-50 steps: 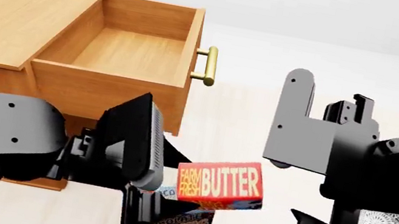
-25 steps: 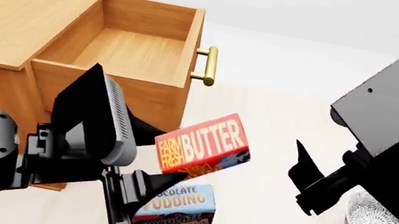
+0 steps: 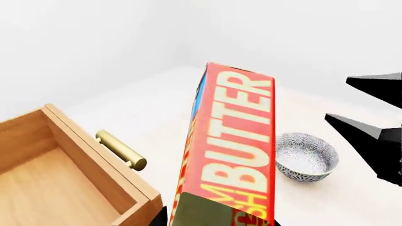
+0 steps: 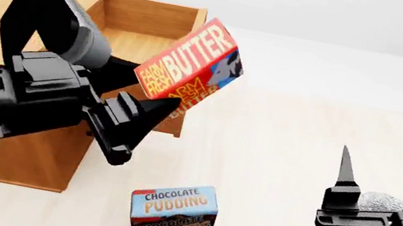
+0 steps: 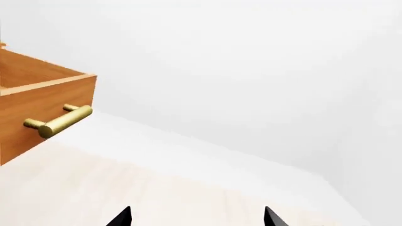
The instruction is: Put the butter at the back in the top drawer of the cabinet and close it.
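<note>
My left gripper [image 4: 150, 95] is shut on the butter [image 4: 192, 62], a red-orange box with yellow lettering. It holds the box tilted in the air over the front right corner of the open top drawer [image 4: 135, 39] of the cabinet [image 4: 13, 5]. In the left wrist view the butter [image 3: 238, 141] fills the middle, with the drawer's wood interior [image 3: 50, 183] and brass handle [image 3: 120, 150] beside it. My right gripper [image 4: 391, 165] is open and empty, low at the right, fingers pointing up. Its wrist view shows the drawer front [image 5: 44, 94] and handle [image 5: 60, 121].
A brown-and-blue chocolate pudding box [image 4: 173, 214] stands on the floor surface in front of the cabinet. A patterned bowl [image 4: 376, 203] sits partly hidden behind my right gripper; it also shows in the left wrist view [image 3: 306, 156].
My left gripper has lifted the butter up from beside the pudding box to the drawer's front edge. My right arm has swung down and to the right.
</note>
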### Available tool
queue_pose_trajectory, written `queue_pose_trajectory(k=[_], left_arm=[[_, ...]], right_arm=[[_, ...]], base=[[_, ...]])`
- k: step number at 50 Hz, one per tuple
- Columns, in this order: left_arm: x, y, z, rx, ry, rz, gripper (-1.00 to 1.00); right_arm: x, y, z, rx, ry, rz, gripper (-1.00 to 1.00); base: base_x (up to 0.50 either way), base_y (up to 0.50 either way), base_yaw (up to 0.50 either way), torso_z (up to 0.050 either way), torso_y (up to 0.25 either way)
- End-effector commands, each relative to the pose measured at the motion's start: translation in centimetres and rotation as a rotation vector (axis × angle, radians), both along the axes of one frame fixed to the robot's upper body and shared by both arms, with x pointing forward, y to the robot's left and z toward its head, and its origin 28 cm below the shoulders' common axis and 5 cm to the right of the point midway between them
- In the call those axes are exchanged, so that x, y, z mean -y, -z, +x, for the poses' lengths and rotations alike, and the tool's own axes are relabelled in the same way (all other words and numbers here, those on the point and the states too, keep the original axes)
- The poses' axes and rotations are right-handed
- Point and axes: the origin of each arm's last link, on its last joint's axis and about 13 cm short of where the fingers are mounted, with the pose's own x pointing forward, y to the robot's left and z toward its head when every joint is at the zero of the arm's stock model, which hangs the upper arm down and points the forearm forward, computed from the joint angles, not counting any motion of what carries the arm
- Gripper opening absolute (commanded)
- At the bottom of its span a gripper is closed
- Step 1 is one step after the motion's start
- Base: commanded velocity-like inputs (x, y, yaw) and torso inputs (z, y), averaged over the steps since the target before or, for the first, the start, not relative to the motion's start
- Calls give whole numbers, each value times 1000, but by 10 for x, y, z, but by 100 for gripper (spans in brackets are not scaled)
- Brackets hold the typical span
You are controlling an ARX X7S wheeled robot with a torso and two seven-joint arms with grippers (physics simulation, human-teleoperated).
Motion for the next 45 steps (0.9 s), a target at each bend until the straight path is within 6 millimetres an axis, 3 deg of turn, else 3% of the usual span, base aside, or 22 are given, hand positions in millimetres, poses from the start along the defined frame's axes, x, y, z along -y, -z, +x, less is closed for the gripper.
queue_pose_trajectory(k=[1,9,14,26,45], left_arm=[[1,-56,9,73,-105,-69,-100],[4,-91,34,46,-163,-54,-100],[7,-103,53,26,-213,-24,-100],[12,-119,97,-6,-334,17,-100],[14,-130,147,-69,-476,67,-100]], right_arm=[[-1,22,-25,97,24,123,100],[-5,25,-38,126,6,128,100],[-8,25,-43,140,-7,128,100],[-11,26,-49,148,-11,120,100],[-12,27,-53,178,-9,116,100]], base=[[0,0,0,0,0],[0,0,0,0,1],[0,0,0,0,0],[0,0,0,1,2],[0,0,0,1,2]])
